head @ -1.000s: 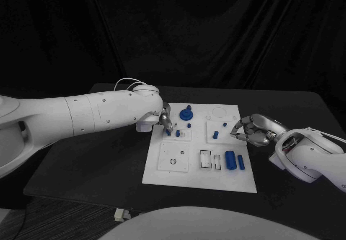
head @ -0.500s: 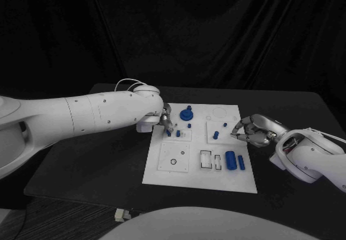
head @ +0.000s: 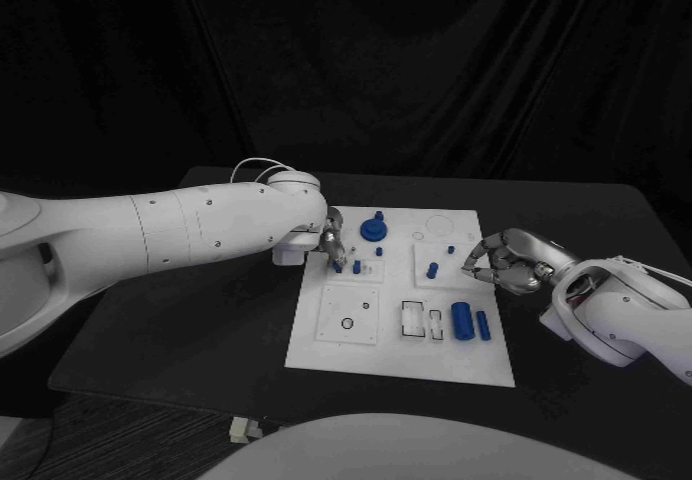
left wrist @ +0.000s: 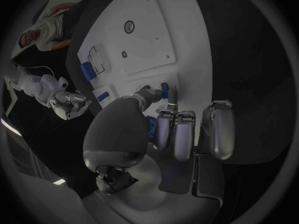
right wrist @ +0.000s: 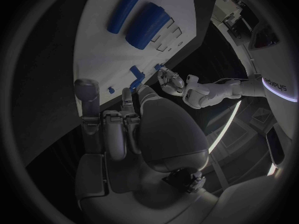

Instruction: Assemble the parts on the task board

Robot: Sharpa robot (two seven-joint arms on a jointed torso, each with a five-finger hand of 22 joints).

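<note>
The white task board [head: 378,342] lies mid-table. My left hand [head: 330,243] hangs over its far left part, and its thumb and a finger pinch a small blue peg [head: 339,266] [left wrist: 165,90] standing in the board; a second peg [head: 356,267] stands right beside it. A round blue part with a stem [head: 374,230] sits just beyond. My right hand [head: 502,263] hovers at the board's right edge, fingers curled in with nothing seen in them. Two blue cylinders [head: 462,320] [right wrist: 148,25] lie side by side in front of the right hand.
Small blue pieces [head: 431,268] stand in the board's right plate near the right hand. Open rectangular slots [head: 414,317] and a ring hole [head: 348,323] mark the board's near half. My bulky left arm [head: 173,235] spans the table's left side.
</note>
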